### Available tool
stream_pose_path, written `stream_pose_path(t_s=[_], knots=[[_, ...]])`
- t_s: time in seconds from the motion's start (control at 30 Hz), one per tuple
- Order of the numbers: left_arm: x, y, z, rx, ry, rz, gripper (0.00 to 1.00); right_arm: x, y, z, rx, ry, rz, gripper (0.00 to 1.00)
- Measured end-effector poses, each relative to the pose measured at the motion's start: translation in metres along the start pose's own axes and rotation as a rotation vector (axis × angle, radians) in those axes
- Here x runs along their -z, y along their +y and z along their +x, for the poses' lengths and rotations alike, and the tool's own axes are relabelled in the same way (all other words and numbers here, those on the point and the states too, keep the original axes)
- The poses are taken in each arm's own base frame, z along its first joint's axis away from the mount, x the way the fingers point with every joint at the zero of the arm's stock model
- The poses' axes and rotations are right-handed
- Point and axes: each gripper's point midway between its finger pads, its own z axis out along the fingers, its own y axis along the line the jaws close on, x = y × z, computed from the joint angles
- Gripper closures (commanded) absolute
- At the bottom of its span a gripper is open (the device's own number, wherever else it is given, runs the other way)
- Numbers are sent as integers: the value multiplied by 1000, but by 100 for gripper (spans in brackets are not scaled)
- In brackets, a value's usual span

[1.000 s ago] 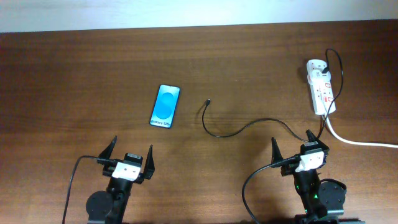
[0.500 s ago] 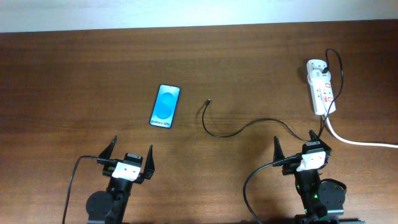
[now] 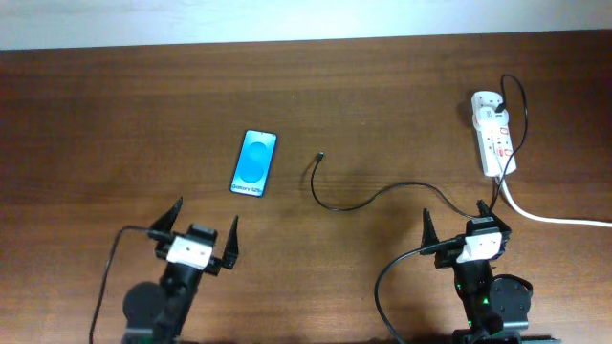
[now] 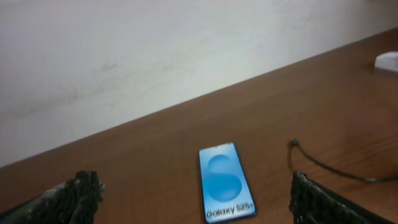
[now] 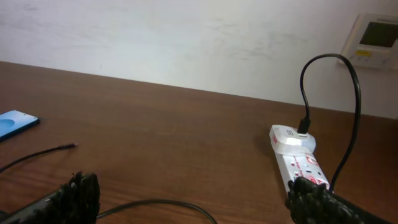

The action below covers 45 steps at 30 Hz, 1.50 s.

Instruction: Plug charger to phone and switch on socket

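Note:
The phone lies flat on the table with its blue screen up; it also shows in the left wrist view and at the left edge of the right wrist view. The charger cable curves from its plug tip towards the socket. The cable shows in both wrist views, and the socket shows in the right wrist view. My left gripper is open and empty, in front of the phone. My right gripper is open and empty, in front of the socket.
A thick white cord runs from the socket to the right edge. A white charger block sits plugged in at the socket's far end. A pale wall stands behind the table's far edge.
My left arm has moved a little forward and turned slightly. The right arm, phone and cable have not moved.

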Motion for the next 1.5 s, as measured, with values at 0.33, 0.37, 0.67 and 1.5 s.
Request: stream_pose_path(t_s=[0.33, 0.37, 0.67, 1.5], knots=[[-65, -4, -58, 138, 327, 282, 1, 0, 6, -1, -24, -6, -33, 2], [-74, -3, -60, 154, 364, 302, 1, 0, 7, -2, -26, -7, -40, 2], [-162, 6, -49, 324, 835, 444, 1, 2, 13, -6, -69, -5, -76, 2], [-173, 32, -33, 398, 947, 236, 4, -53, 32, -208, -236, 564, -377, 2]])
